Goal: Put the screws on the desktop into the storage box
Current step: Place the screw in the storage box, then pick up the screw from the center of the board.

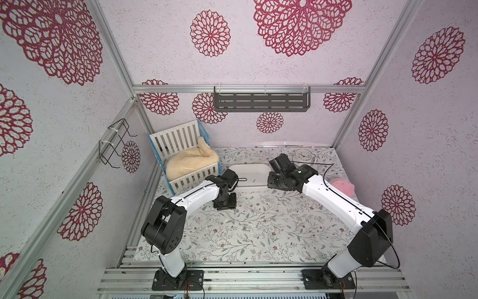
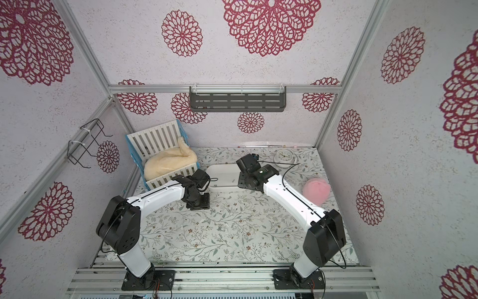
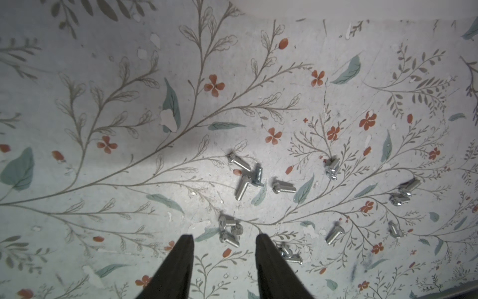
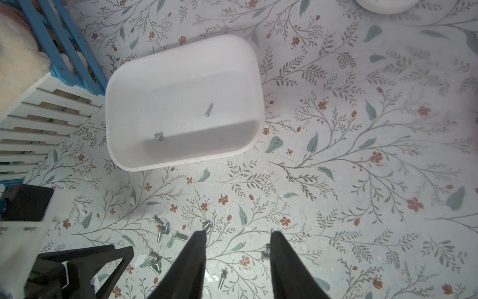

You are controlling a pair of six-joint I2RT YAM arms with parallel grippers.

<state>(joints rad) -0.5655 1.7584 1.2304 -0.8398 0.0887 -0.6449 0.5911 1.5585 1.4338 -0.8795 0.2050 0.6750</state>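
Several small silver screws (image 3: 284, 187) lie scattered on the leaf-printed desktop (image 1: 258, 246). My left gripper (image 3: 225, 236) hangs low over them, open, with a clump of three screws (image 3: 229, 233) just beyond its fingertips and nothing gripped. The right gripper (image 4: 238, 233) is open and empty too, higher up, near the front right corner of the white storage box (image 4: 207, 148). Loose screws (image 4: 160, 229) lie below it on both sides. Two screws (image 4: 209, 109) lie inside the box. The box (image 1: 248, 170) shows in both top views, between the two wrists.
A white slatted crib with blue edges (image 1: 181, 141), holding a cream plush, stands at the back left beside the box. A small white clock (image 1: 302, 155) and a pink plush (image 1: 338, 186) are on the right. A grey shelf (image 1: 261, 102) hangs on the back wall.
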